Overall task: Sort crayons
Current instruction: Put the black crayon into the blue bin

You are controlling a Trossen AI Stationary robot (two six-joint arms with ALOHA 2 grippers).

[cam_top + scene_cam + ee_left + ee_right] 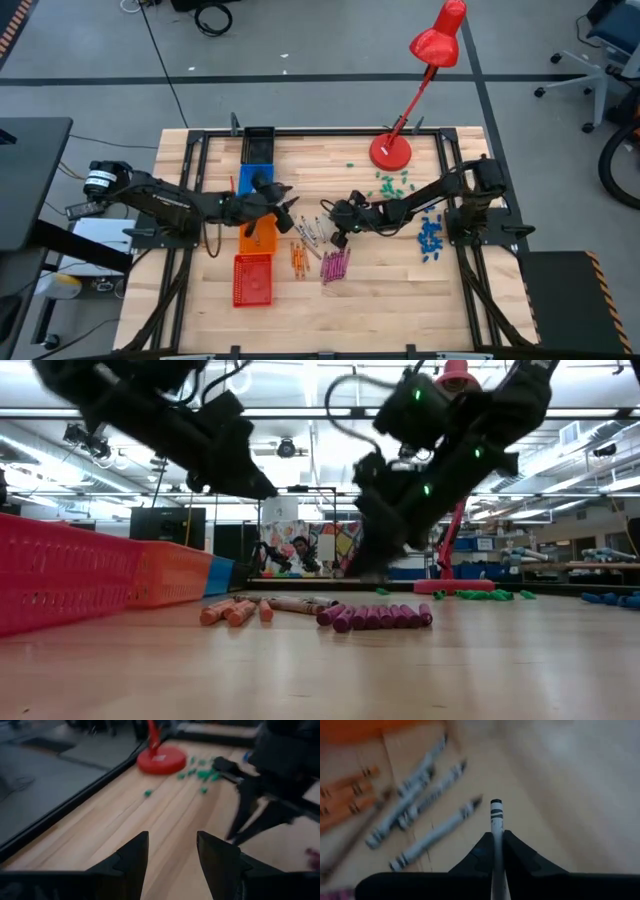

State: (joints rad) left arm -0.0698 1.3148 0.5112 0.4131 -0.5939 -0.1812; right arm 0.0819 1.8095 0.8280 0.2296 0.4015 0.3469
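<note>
grey crayon (496, 820) | thin, black-banded | pinched in right gripper (496, 851)

A red desk lamp (425, 75) stands beside scattered green bits (392, 183).

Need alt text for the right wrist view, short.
The right claw is shut on a grey crayon that sticks out past its two dark fingertips. On the wooden table beyond lie several more grey crayons, with orange crayons next to them and an orange shape at the edge.
</note>
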